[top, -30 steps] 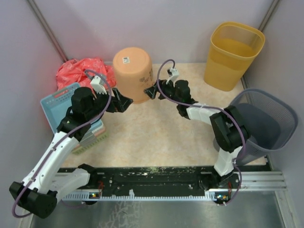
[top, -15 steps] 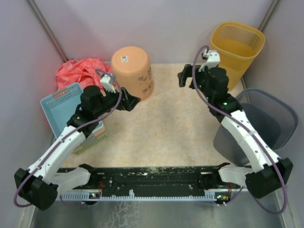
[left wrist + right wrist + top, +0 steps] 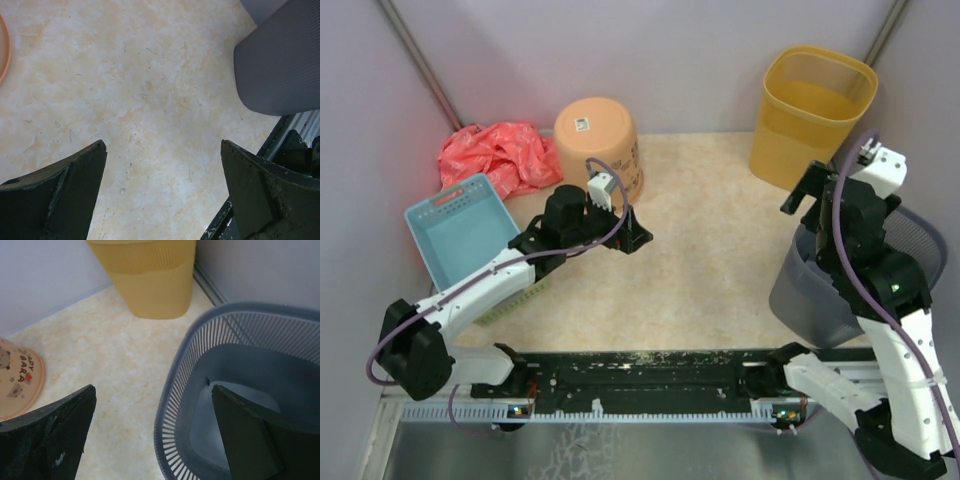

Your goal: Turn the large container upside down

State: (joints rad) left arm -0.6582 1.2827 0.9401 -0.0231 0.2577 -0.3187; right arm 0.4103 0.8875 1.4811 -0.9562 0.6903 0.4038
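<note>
Both arms pulling back from the tub [image 3: 598, 150], right gripper [image 3: 798, 197] hanging spread over the basket [image 3: 920, 240] rim, left gripper [image 3: 636, 240] gaping above the table [image 3: 710, 270], tub sitting inverted beside the red bag [image 3: 495, 155].

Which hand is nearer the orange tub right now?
Left. The left hand sits just in front of the orange tub; the right hand is far across, above the grey basket.

A robotics lab cell; plain lilac panels [image 3: 670, 60] box in a marble-patterned table [image 3: 710, 250]; left arm [image 3: 470, 297] and right arm [image 3: 865, 245] stand bolted to a black rail [image 3: 650, 372]; a yellow bin [image 3: 815, 110] and grey mesh basket [image 3: 810, 295] sit about.
</note>
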